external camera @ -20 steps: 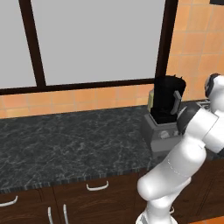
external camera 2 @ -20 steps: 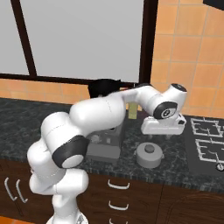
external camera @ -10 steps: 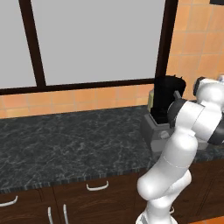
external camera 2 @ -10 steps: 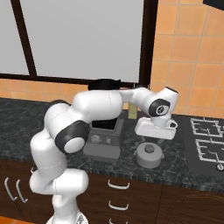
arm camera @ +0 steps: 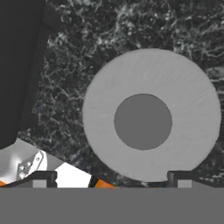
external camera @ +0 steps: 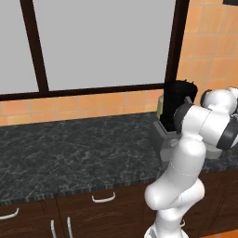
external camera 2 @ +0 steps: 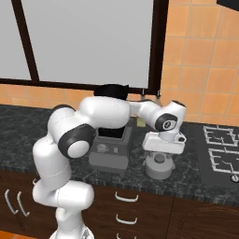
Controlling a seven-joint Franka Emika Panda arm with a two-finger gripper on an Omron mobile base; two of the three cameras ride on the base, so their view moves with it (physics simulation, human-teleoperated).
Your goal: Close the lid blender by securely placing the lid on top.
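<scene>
We see our pincer (external camera 2: pixel 161 150) hanging directly above the lid (external camera 2: pixel 159 166), its jaws spread as wide as they go and holding nothing. In the hand view the two fingertips (arm camera: pixel 43 177) stand far apart at the bottom edge, and the lid (arm camera: pixel 151 114) lies flat on the dark speckled counter (arm camera: pixel 131 30), a light grey disc with a darker round centre, set off toward one fingertip, not midway between them. We judge that offset the main risk: if we descend as we stand, one finger may land on the darker centre and push or tip the lid instead of straddling that centre. The lid looks wider than our opening, so only its darker centre could fit between the jaws. The blender (external camera 2: pixel 112 140) stands just beside the lid to our left, its dark jar mouth still uncovered; our forearm passes close to the jar, so a careless lift could knock it.
</scene>
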